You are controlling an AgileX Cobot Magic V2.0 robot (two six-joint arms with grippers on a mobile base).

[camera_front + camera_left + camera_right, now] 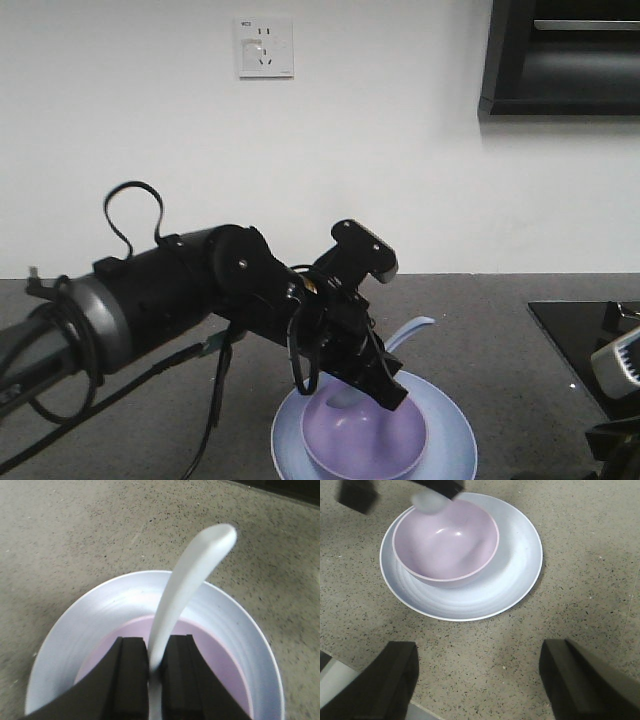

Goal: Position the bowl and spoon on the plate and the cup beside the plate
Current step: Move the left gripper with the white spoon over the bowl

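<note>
The lavender bowl (365, 445) sits inside the pale blue plate (450, 440) on the speckled counter. My left gripper (385, 385) hangs just over the bowl's far rim, shut on the pale blue spoon (410, 330). In the left wrist view the spoon (187, 585) runs up from between the black fingers of that gripper (155, 655), its handle pointing away over the plate (90, 615) and bowl (220, 655). The right gripper (477, 675) is open over bare counter, short of the plate (510, 580) and bowl (445, 540). The cup is out of view.
A black cooktop (580, 340) lies at the counter's right side, with the right arm (620, 365) over its near corner. The counter's near edge (335, 680) shows by the right gripper's left finger. A white wall with a socket (265, 46) stands behind.
</note>
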